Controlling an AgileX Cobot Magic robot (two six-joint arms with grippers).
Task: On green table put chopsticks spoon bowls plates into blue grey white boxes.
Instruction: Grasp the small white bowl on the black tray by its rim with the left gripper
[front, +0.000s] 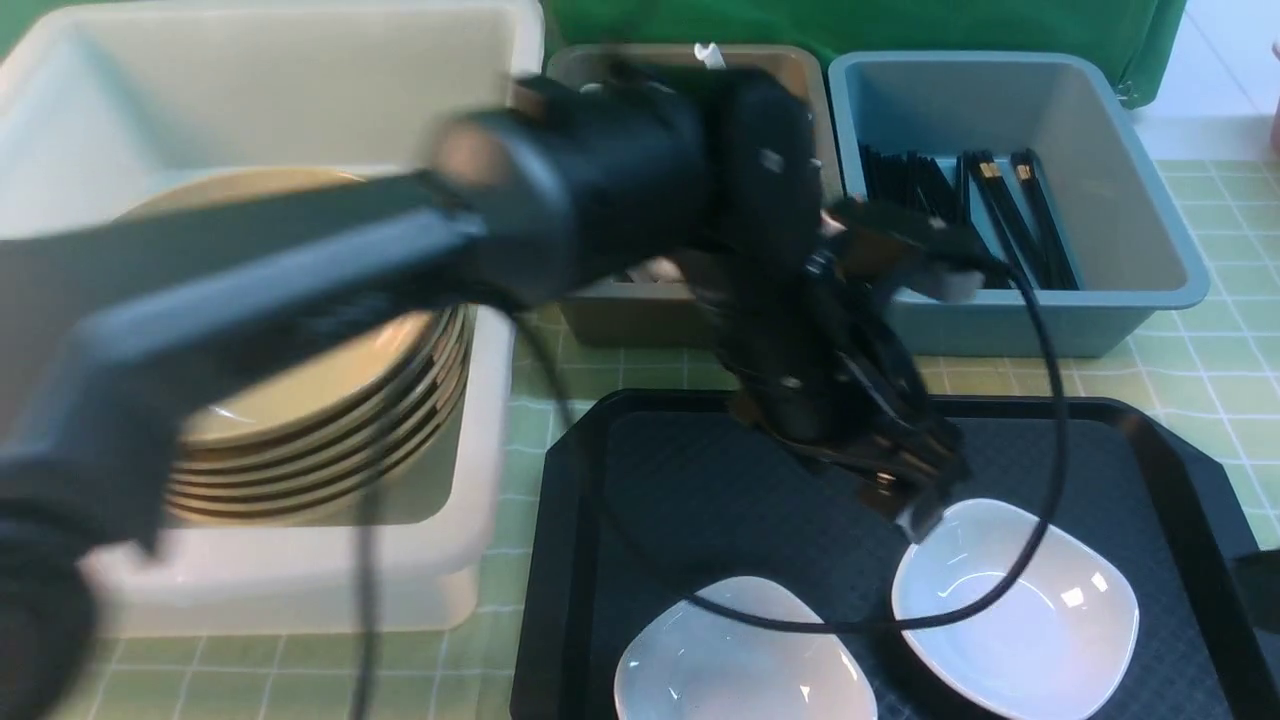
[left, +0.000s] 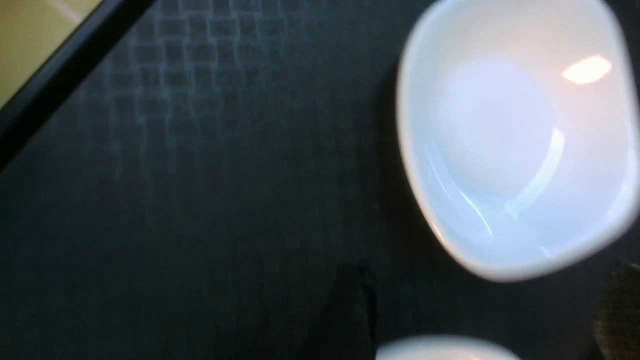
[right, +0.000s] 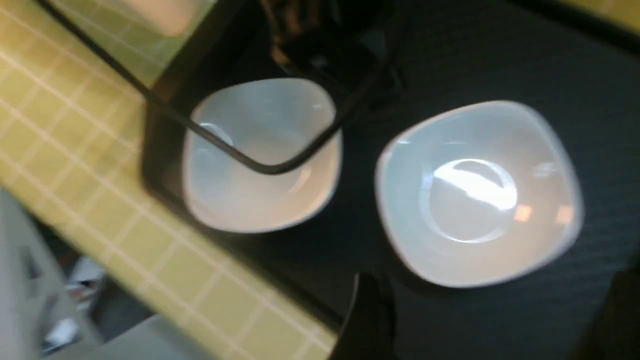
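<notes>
Two white plates lie on the black tray (front: 640, 500): one at the front (front: 745, 655), one to its right (front: 1015, 605). My left gripper (front: 915, 505) hangs low over the tray at the right plate's far-left rim. In the left wrist view its gripper (left: 485, 320) is open and empty between the two plates (left: 510, 140) (left: 445, 350). My right gripper (right: 490, 325) is open and empty over the tray beside the right plate (right: 475, 195); the other plate (right: 260, 155) lies beyond. Beige bowls (front: 300, 400) are stacked in the white box (front: 300, 90). Chopsticks (front: 1000, 210) lie in the blue box (front: 1150, 200).
The grey box (front: 640, 310) stands between the white and blue boxes, mostly hidden by my left arm; something white (front: 708, 52) shows at its far rim. A black cable (front: 1040, 500) loops over the right plate. The green table (front: 1200, 370) shows around the tray.
</notes>
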